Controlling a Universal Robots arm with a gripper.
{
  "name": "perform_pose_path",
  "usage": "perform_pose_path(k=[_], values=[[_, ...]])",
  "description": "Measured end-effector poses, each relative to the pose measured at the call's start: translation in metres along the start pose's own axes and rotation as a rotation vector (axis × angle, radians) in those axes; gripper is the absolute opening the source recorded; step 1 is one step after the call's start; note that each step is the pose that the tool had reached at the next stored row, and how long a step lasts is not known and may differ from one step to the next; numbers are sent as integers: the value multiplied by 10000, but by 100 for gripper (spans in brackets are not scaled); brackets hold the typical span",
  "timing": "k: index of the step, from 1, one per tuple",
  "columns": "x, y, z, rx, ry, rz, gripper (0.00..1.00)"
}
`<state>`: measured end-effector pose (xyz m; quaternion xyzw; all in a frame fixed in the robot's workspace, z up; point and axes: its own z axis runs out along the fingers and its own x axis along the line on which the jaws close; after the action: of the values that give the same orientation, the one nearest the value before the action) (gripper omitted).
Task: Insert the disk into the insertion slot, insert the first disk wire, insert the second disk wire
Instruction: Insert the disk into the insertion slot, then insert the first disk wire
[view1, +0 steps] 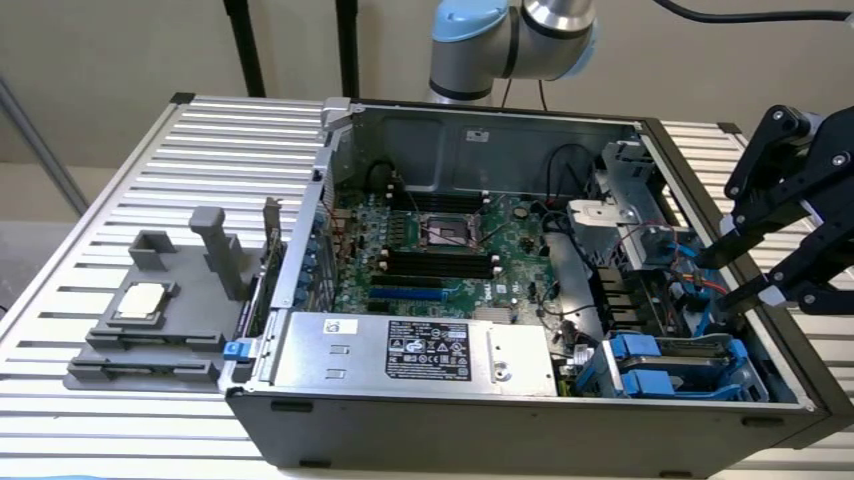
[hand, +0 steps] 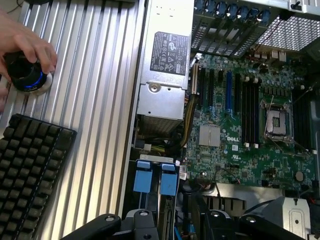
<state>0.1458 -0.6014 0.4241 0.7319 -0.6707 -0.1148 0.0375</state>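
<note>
My black gripper reaches into the open computer case from the exterior view's right. Its fingers stand apart over thin blue disk wires just behind the insertion slot. I see nothing clamped between them. The slot is a dark bay with bright blue rails in the case's near right corner. Blue carrier handles sit inside it, and the disk's silver body is hidden. In the wrist view the fingers frame the blue handles and a blue wire.
A silver power-supply box lies along the case's front, with the green motherboard behind it. A grey fixture holding a small silver chip stands on the slatted table. In the wrist view a hand rests on a black knob beside a keyboard.
</note>
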Motion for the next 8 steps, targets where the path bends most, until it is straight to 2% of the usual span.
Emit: perform_pose_path(k=[8], values=[[0, 0, 0, -1, -1, 0, 40]])
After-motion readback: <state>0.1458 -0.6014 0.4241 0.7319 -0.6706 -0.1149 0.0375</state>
